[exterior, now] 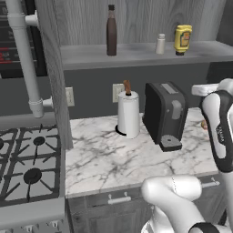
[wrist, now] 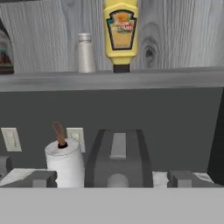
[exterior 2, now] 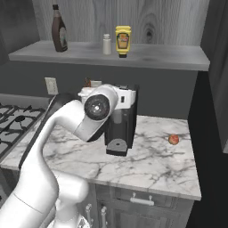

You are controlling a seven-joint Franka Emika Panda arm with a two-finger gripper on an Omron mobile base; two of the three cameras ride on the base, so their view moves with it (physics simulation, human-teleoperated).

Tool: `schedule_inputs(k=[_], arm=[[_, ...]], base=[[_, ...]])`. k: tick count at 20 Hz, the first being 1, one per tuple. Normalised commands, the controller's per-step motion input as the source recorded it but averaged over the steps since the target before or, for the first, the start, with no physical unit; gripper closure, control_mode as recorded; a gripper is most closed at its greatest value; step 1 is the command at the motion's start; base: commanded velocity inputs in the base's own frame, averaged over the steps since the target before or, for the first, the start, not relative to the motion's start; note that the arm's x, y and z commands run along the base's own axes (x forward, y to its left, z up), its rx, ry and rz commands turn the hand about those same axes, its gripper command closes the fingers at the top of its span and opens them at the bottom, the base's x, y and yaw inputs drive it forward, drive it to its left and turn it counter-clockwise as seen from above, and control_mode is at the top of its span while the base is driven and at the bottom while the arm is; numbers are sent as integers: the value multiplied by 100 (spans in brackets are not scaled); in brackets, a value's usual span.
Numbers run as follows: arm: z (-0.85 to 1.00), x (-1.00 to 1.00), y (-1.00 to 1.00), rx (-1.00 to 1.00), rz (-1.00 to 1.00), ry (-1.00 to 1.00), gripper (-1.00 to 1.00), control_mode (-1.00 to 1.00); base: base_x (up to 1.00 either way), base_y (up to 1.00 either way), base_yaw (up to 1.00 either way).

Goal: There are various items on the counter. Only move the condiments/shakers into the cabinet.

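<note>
grey wood-grain cabinet (exterior: 136, 22) up top, and look at that shelf board: the brown bottle (exterior: 111, 31), the little pale shaker (exterior: 160, 44) and the yellow squeeze bottle (exterior: 182, 39) all stand upright on it, spaced along the board, none touching. that reads as all three condiments put away, so by my call the job is as good as finished.

down on the marble counter (exterior: 113, 159) the paper-towel roll (exterior: 128, 113) and the black coffee machine (exterior: 164, 113) stand close together, right where they should be left alone. nothing that looks like a condiment is on the slab, as far as these angles show.

the gripper (wrist: 113, 177) faces the back wall from low in front of the coffee machine, its two dark finger tips set wide apart at the bottom of the hand view with nothing between them. empty-handed, jaws spread.

now the differences between views. the right base view picks up a small red fruit (exterior 2: 173, 139) lying near the right end of the counter, well apart from the coffee machine. the left base view gives the gas stove (exterior: 27, 168) and a pale pipe (exterior: 22, 54) beside it at the left. the hand view brings the squeeze bottle's label up close, plus two wall outlets behind the towel roll.
</note>
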Motion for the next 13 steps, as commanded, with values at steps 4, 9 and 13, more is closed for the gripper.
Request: schedule_inputs(k=[4, 9, 13], arm=[[-27, -100, 6, 0, 0, -6, -100, -100], [-18, -100, 26, 6, 0, -4, -100, -100], [0, -100, 45, 0, 0, -21, -100, -100]], base=[[0, 0, 0], [0, 0, 0], [0, 0, 0]])
